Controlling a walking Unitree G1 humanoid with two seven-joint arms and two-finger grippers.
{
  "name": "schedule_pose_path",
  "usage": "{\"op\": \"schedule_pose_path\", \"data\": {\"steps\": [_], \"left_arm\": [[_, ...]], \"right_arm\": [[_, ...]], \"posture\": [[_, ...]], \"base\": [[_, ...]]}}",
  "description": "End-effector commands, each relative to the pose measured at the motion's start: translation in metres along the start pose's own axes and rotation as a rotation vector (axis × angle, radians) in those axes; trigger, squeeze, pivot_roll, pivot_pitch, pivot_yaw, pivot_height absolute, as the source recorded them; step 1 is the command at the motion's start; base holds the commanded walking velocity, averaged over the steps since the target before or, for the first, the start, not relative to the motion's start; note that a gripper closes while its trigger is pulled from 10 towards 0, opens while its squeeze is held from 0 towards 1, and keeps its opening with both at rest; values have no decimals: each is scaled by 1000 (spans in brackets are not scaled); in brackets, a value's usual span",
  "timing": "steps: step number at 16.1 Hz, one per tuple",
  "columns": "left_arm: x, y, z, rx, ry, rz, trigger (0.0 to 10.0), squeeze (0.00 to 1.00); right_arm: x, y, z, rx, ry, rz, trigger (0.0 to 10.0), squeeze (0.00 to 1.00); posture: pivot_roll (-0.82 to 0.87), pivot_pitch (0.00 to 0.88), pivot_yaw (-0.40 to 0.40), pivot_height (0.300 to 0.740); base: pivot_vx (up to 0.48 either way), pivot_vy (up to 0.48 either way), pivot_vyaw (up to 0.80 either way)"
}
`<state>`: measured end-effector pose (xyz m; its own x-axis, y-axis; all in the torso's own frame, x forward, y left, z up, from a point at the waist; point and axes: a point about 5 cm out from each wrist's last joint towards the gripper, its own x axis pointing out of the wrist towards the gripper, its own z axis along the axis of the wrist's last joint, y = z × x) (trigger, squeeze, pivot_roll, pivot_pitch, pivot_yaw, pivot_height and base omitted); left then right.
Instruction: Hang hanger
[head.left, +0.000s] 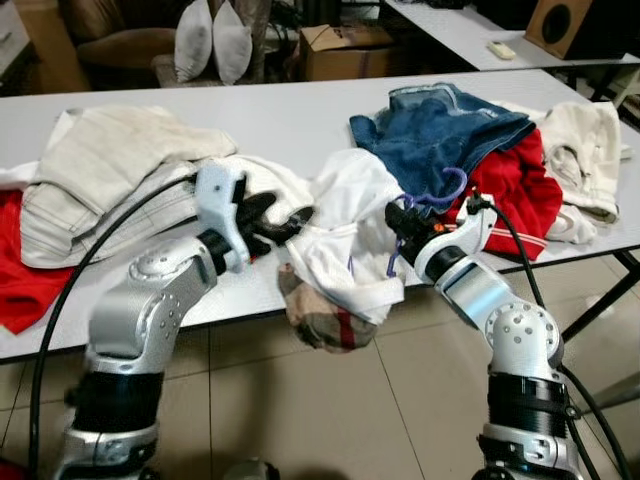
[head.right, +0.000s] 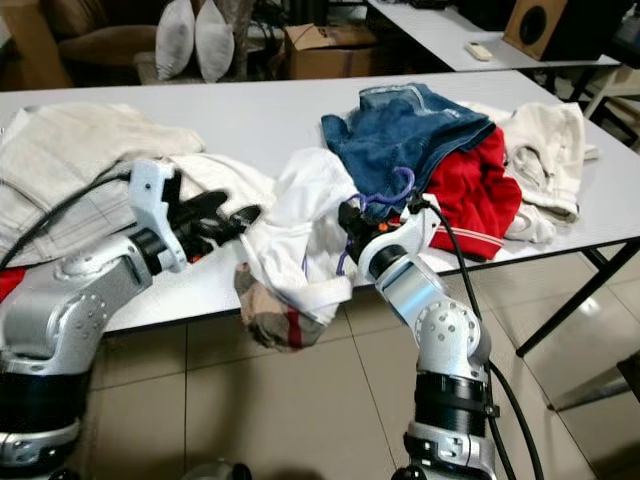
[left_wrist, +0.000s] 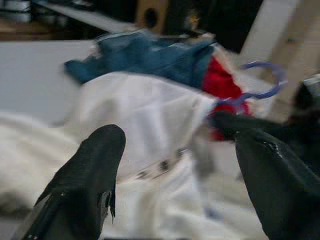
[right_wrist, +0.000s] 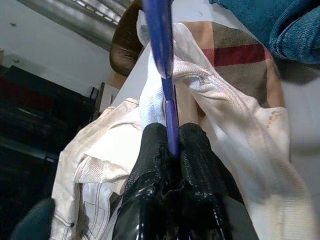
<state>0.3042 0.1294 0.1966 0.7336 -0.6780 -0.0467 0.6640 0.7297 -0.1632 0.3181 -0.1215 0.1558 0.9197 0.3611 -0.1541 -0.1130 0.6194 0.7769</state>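
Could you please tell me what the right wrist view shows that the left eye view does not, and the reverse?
Right wrist view alone: the right end effector shut on the thin purple plastic hanger, seen close between its fingers. Left eye view alone: the red garment, the cardboard box, and the left end effector at the white shirt. Both share the hanger, white shirt, tan plaid lining and blue denim garment.

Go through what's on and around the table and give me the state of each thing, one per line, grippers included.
Blue plastic hanger: pinched in the right gripper, inside the white shirt.
White shirt with plaid lining: draped over the table edge.
Right gripper: shut on the hanger.
Left gripper: open, at the shirt's edge.
Blue denim garment: crumpled on the table.
Red garment: bunched up.
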Motion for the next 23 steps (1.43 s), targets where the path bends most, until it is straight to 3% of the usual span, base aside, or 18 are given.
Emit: {"op": "schedule_pose_path", "data": {"steps": [1, 2, 3, 4, 5, 7, 10, 15, 20, 21, 23], "left_arm": [[3, 5, 4, -39, -34, 55, 10000, 1000], [-4, 37, 5, -45, -68, 326, 10000, 1000], [-13, 49, 5, -28, -85, 426, 10000, 875], [-16, 50, 5, -24, -99, 434, 10000, 573], [-31, 51, 1, 2, -97, 471, 10000, 529], [-53, 47, -20, 46, -16, 557, 10000, 537], [-64, 34, -40, 74, 41, 596, 10000, 533], [-63, 24, -43, 132, 71, 604, 10000, 537], [-63, 22, -42, 118, 59, 616, 10000, 518], [-71, 26, -42, 176, 90, 634, 10000, 522], [-67, 27, -44, 158, 94, 616, 10000, 522]], "right_arm": [[-2, 0, 6, -24, -35, -22, 10000, 0], [-6, 3, 8, -55, -50, -9, 10000, 0], [-8, 4, 10, -88, -52, -6, 10000, 0], [-9, 3, 10, -102, -51, -5, 10000, 0], [-14, 3, 13, -154, -55, -3, 10000, 0], [-22, 1, 16, -209, -55, 4, 10000, 0], [-30, 9, 15, -272, -34, 69, 10000, 0], [-33, 20, 12, -316, 12, 156, 10000, 0], [-34, 20, 10, -329, 31, 174, 10000, 0], [-38, 28, 9, -328, 68, 285, 10000, 0], [-43, 32, 8, -341, 91, 331, 10000, 0]], "posture": [[-46, 0, 10, 740], [-54, 0, 22, 740], [-64, 0, 25, 740], [-64, 0, 25, 740], [-64, 0, 25, 740], [-49, 0, 5, 740], [-50, 0, -10, 740], [-45, 0, -38, 740], [-37, 0, -41, 740], [-24, 10, -38, 740], [-47, 9, -21, 740]], "base": [[0, 0, 0], [0, 0, 0], [0, 0, 0], [0, 0, 0], [0, 0, 0], [0, -480, 0], [0, -480, 0], [0, -480, 694], [0, -384, 786], [0, 0, 781], [0, 0, 781]]}}
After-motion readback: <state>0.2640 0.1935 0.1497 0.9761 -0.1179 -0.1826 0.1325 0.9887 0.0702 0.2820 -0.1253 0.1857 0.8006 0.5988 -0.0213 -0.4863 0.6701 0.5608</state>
